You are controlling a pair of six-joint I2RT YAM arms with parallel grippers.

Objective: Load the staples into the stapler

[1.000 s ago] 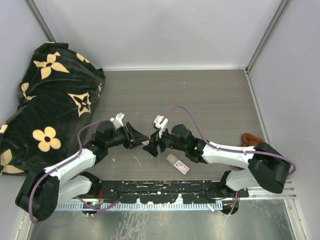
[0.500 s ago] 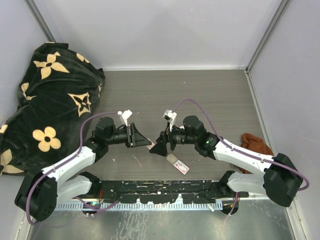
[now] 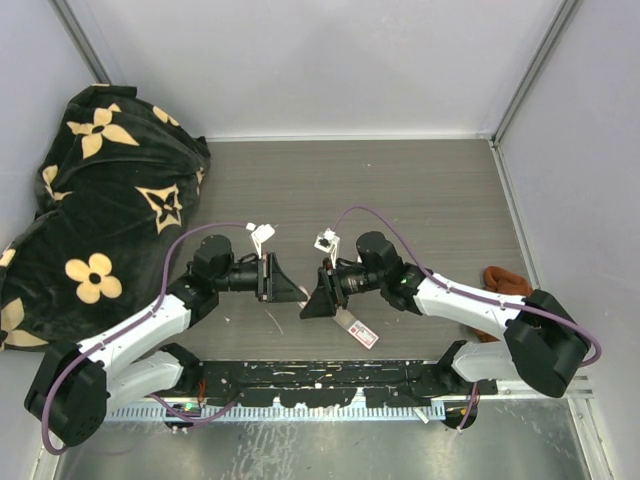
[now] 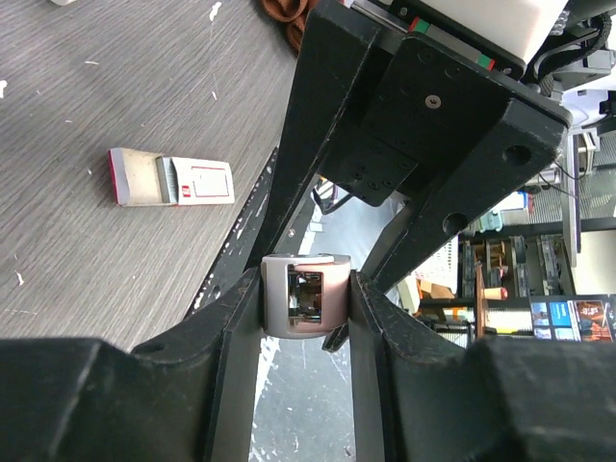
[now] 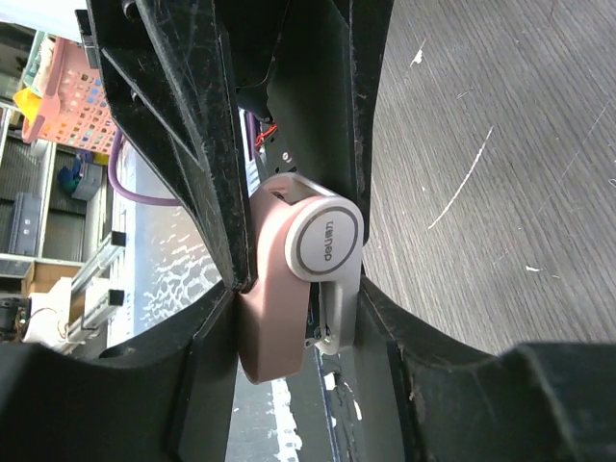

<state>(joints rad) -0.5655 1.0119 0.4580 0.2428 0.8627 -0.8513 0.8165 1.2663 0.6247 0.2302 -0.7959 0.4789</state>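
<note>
A small pink-and-white stapler [image 4: 306, 306] hangs above the table, pinched from two sides. My left gripper [image 4: 306, 322] is shut on its end, with the stapler's open mouth facing the camera. My right gripper [image 5: 298, 289] is shut on its pink body and white round cap [image 5: 327, 241]. In the top view the left gripper [image 3: 294, 291] and right gripper [image 3: 307, 305] meet tip to tip near the table's front, and their fingers hide the stapler. The staples' flat box [image 3: 355, 327], with a red-and-white label, lies on the table just right of them; it also shows in the left wrist view [image 4: 173, 178].
A black bag with cream flowers [image 3: 90, 200] fills the left side. A brown-orange object [image 3: 505, 280] lies by the right wall. White walls close the back and sides. The metal base rail [image 3: 330, 385] runs along the near edge.
Both wrists have rolled and the arms have shifted, carrying the meeting point of the grippers slightly right and nearer. The staple box has not moved.
</note>
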